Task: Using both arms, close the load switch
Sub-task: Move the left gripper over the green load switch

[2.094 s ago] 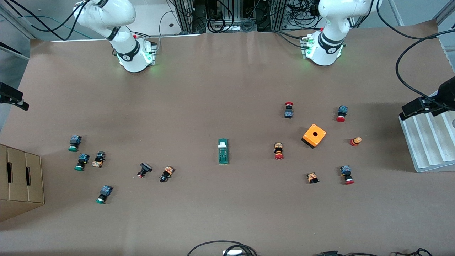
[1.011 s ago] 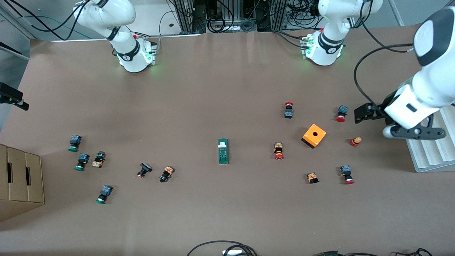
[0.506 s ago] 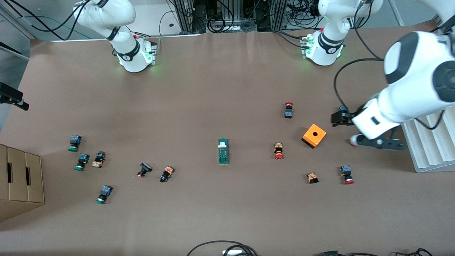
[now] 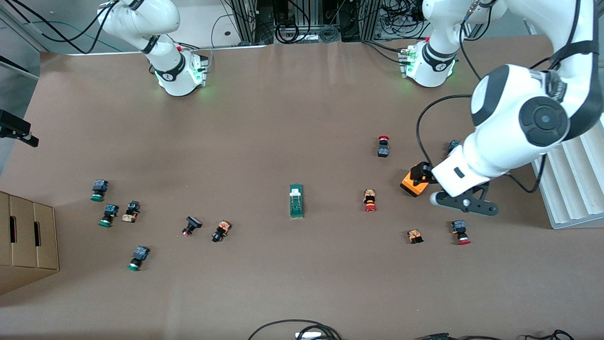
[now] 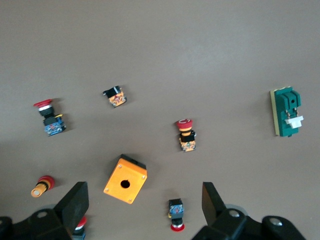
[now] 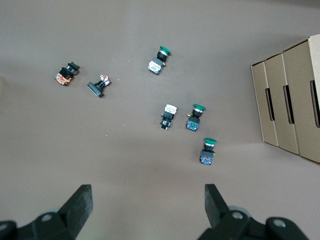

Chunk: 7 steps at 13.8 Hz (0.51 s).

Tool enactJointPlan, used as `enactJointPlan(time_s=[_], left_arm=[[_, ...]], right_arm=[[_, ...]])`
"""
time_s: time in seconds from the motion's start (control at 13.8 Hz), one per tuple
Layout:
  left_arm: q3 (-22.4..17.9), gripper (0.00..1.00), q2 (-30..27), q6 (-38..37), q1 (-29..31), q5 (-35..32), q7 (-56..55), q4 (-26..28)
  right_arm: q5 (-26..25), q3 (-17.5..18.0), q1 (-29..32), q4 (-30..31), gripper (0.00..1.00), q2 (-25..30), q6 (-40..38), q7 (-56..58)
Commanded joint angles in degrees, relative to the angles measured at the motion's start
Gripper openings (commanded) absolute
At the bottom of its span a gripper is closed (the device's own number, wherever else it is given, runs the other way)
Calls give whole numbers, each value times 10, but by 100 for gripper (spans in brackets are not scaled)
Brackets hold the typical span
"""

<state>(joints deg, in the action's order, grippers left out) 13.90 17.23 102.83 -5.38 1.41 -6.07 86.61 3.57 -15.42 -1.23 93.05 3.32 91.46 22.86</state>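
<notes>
The load switch [image 4: 296, 200] is a narrow dark-green block with a white lever, lying near the middle of the table. It also shows in the left wrist view [image 5: 287, 111]. My left gripper [image 4: 421, 174] hangs over the orange cube [image 4: 406, 184], toward the left arm's end of the table. In its wrist view the left gripper [image 5: 144, 202] is open and empty. My right gripper [image 6: 147, 200] is open and empty, high over the right arm's end of the table. In the front view the right arm's base, shoulder and gripper tip show.
Several red-capped buttons [image 4: 370, 200] lie around the orange cube [image 5: 125, 179]. Several green-capped buttons [image 4: 98, 190] lie toward the right arm's end, by a cardboard box [image 4: 28, 241]. A white ribbed tray [image 4: 566, 189] stands at the left arm's end.
My left arm has swung in from the table edge at its own end toward the middle and now hangs over the orange cube. The right arm and load switch have not moved.
</notes>
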Motion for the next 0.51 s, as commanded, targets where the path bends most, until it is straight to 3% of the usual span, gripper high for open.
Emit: enactJointPlan(time_s=[0.0,0.29,0.43], left_arm=[[-2,100,10,33,-35,-8,-71,-1],[-2,100,32,82,-83,-56,-154,-1],[-3,100,49,104,-125,-119,-199,-6]], right_arm=[[-15,0,0,-6,100,-5,6,7],[-15,0,0,-6,100,-5,6,9],[-15,0,0,-6,100,-5,6,9]])
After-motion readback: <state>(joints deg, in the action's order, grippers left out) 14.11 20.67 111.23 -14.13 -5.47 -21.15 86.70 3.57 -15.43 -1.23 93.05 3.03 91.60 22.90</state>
